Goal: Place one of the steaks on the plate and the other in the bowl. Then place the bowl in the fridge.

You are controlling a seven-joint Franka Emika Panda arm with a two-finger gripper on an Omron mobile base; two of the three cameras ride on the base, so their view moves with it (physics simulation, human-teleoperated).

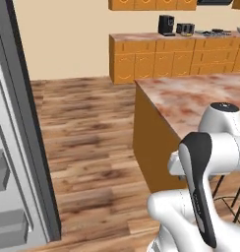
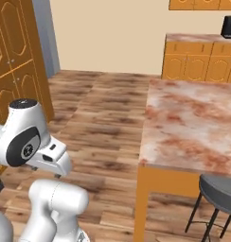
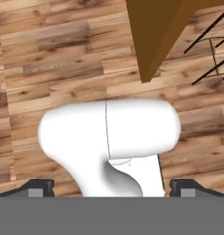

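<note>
The fridge (image 1: 11, 162) stands open at the left edge of the left base view, a dark grey steel edge with pale grey shelves behind it. My arm is folded low beside the kitchen island. In the hand view my gripper (image 3: 111, 189) points down at the wood floor. Its two dark fingertips (image 3: 40, 187) sit far apart at the bottom corners, open, with nothing held between them. The steaks, the plate and the bowl are out of view.
The island (image 1: 191, 98) with a reddish marble top (image 2: 193, 118) is on my right, a dark stool (image 2: 221, 189) at its near side. A back counter carries a coffee machine (image 1: 166, 24) and a toaster (image 1: 185, 28). Tall wooden cabinets (image 2: 13, 71) stand left. Wood floor lies between.
</note>
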